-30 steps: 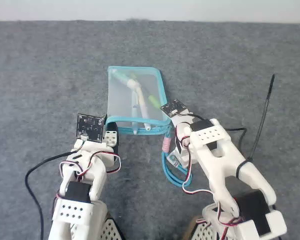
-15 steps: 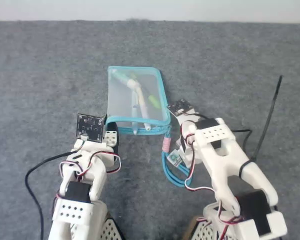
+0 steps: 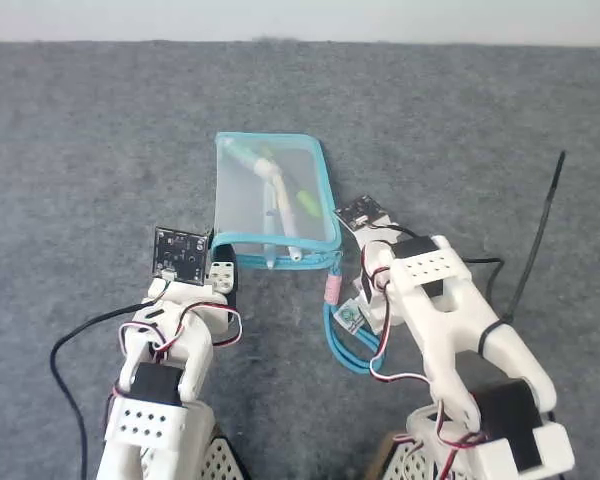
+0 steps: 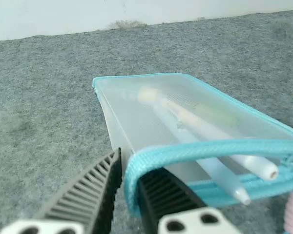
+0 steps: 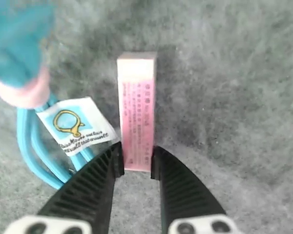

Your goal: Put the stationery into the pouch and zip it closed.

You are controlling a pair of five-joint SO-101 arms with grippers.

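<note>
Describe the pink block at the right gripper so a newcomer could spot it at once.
Find the translucent teal-trimmed pouch on the table. Off its open end, beside the teal cord and white tag, lies the pink block, its near end clamped in the right gripper. Unlike the rounded pink bead on the cord, it is straight-edged and printed.

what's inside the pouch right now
Through the translucent pouch wall: two white pens with tips poking out of the open mouth, plus a greenish pen. They overlap, so anything beneath them is hidden. The pink eraser is outside it, in the right gripper.
</note>
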